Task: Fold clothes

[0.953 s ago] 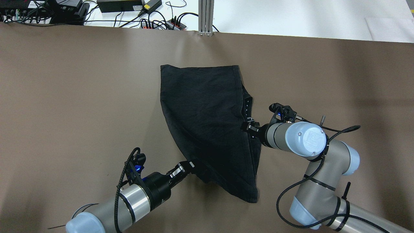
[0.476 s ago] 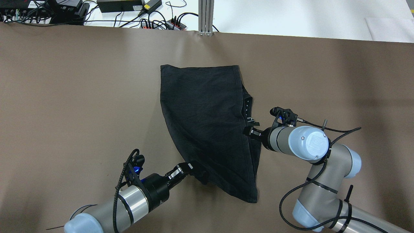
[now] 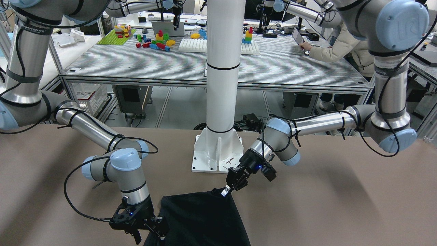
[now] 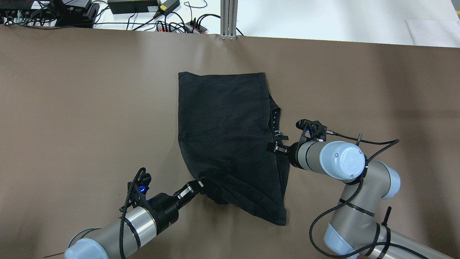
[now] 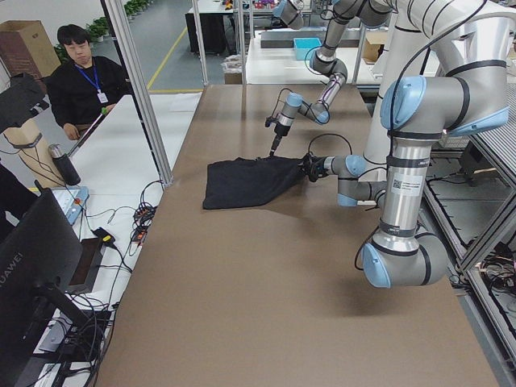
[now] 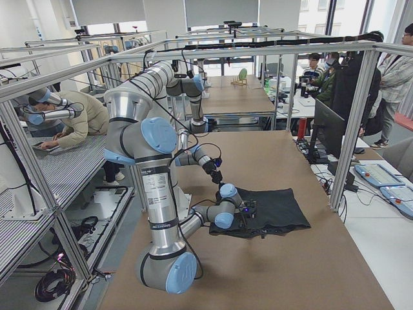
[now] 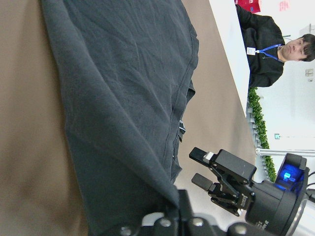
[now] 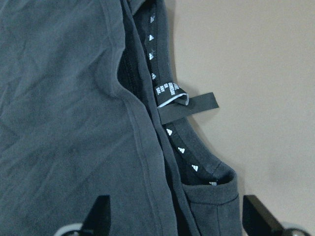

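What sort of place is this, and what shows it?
Probably a robotics lab: other robot arms over a back bench with toy bricks, and a seated operator nearby.

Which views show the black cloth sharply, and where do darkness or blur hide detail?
Overhead exterior: the cloth is sharp, but its black swallows most folds; soft shadows darken the table's sides. Right wrist view: seams and the label are crisp; the right fingers at the bottom edge are blurred.
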`<state>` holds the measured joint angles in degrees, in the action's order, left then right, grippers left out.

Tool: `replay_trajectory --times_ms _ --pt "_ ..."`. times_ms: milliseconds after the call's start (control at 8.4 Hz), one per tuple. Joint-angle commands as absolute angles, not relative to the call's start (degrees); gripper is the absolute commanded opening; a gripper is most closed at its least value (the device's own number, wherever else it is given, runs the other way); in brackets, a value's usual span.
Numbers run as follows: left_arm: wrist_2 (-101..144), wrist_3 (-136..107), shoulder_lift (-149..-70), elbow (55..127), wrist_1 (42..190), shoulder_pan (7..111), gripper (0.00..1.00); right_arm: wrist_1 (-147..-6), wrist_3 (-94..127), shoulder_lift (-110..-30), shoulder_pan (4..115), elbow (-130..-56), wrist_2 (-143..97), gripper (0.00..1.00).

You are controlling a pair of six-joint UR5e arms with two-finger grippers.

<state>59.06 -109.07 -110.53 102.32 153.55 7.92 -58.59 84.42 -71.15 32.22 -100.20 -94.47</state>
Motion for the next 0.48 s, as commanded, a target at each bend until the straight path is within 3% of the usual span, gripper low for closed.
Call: replay_trajectory --times_ms 0,357 --pt "59.50 -109.07 -111.53 101.95 153.54 5.63 0.00 -58.71 83.76 -71.19 33.04 -100.37 -94.83 0.94" --pt "60.55 -108.81 -112.32 99.23 153.54 5.62 0.00 -58.62 84.55 -72.33 33.14 -100.37 -94.40 0.94"
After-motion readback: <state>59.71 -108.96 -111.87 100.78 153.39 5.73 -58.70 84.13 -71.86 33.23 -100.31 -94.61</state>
